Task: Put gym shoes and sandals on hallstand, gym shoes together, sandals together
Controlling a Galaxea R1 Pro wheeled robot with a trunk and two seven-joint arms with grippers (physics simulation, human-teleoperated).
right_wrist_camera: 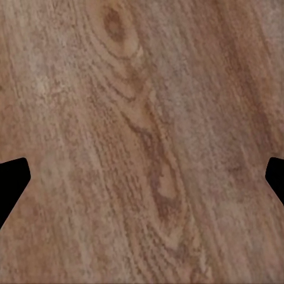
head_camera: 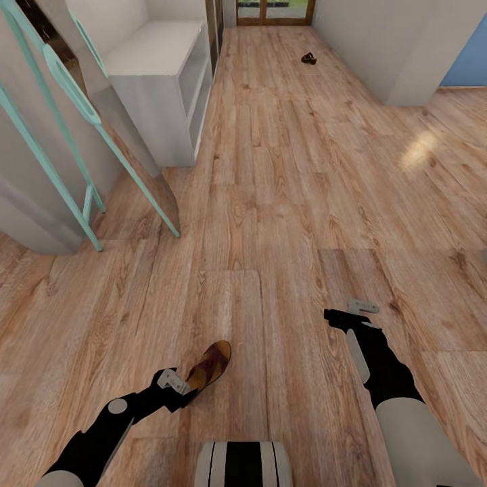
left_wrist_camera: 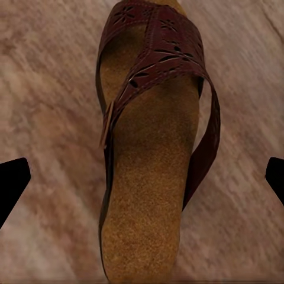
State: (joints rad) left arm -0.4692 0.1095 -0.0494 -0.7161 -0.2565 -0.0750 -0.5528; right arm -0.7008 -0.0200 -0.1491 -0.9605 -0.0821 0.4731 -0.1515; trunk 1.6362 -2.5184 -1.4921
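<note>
One sandal (head_camera: 211, 364) is seen on the corridor floor (head_camera: 284, 223) between the spread fingers of the left end effector (head_camera: 177, 387), ungrasped, so racking appears hardly begun.

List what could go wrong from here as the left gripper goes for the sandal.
1. The left gripper is open with its fingertips wide of the sandal; closing off-centre may push it across the floor instead of clamping it.
2. The straps look loose, so a grip on them alone could slip.
3. The second sandal lies far up the corridor, and carrying this one past the teal frame risks a bump.
</note>
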